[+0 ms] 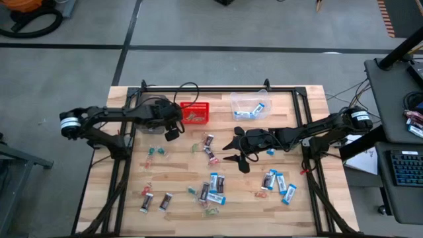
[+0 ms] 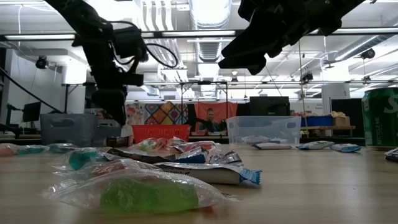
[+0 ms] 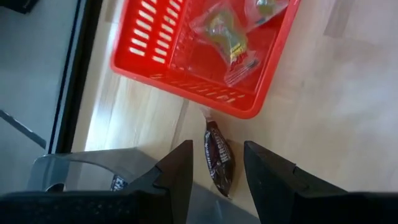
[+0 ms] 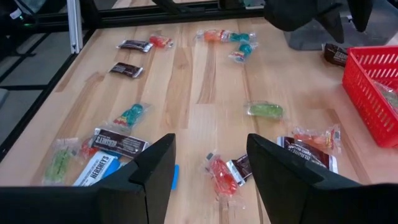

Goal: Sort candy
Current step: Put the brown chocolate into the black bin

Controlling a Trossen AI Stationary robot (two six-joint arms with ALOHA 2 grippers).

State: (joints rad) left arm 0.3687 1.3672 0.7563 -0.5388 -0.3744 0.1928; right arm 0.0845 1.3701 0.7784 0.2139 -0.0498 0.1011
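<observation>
A: Left side?
B: I see the red basket point(image 3: 186, 62) just past my left gripper point(image 3: 217, 163); fingers spread over a brown mini bar point(image 3: 219, 163) on the table point(image 1: 304, 198).
A: Right?
B: Right gripper point(image 4: 210, 168) spread, empty; loose candy point(image 4: 115, 144) scattered below it.

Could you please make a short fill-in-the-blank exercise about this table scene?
1. The left gripper hovers open over a dark brown ____.
2. The basket holding wrapped sweets is coloured ____.
3. The blue-and-white packets lie in the ____ plastic bin.
4. The right gripper's fingers are ____.

Answers: mini bar; red; clear; open
</observation>
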